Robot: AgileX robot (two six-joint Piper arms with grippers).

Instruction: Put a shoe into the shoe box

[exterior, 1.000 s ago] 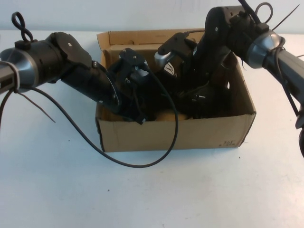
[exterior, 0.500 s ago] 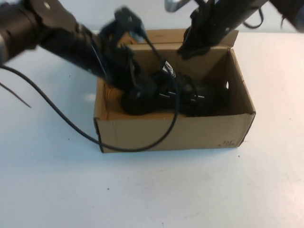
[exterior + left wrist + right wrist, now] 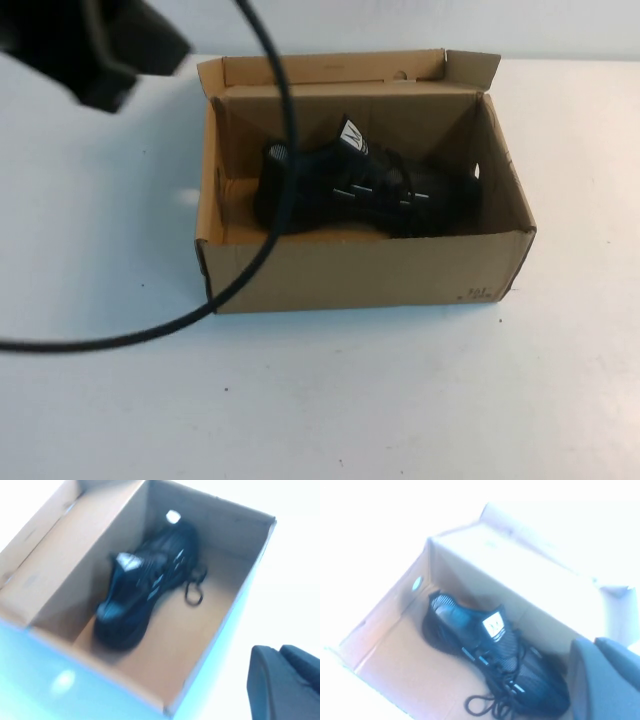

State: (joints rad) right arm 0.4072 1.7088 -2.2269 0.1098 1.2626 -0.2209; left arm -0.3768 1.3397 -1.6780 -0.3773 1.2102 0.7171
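Shoe: the shoe [image 3: 360, 190] lies on its sole inside the shoe box [image 3: 370, 275], lengthwise along the floor, heel toward nine o'clock and toe toward three o'clock in the high view; white tongue logo facing up.
Position in box: set toward the twelve o'clock wall, with a strip of bare cardboard floor on the six o'clock side; laces trail loose off the vamp (clearest in the wrist views).
Box: open, lid flap [image 3: 330, 68] standing up at twelve o'clock, small dark print on the front wall near five o'clock.
Left gripper: left gripper [image 3: 287, 682] is raised clear of the box, off toward ten o'clock in the high view, where only a dark bulk of the arm and its cable [image 3: 255, 250] show; jaws together, nothing between them.
Right gripper: right gripper [image 3: 605, 677] is out of the high view and looks down on the box from above; jaws together, empty.
Task state: judged done as to placement, since the shoe rests wholly within the walls and neither gripper touches it.
Handling: the mesh upper looks soft and would cave under a pinch; the ridged sole looks stiffer. Likely light for its bulk.
Where to hold: the heel collar or the sole edge at mid-length seems safest (the laces would slip and swing).
Risk: the draped cable crosses the box's nine o'clock corner and could snag it.
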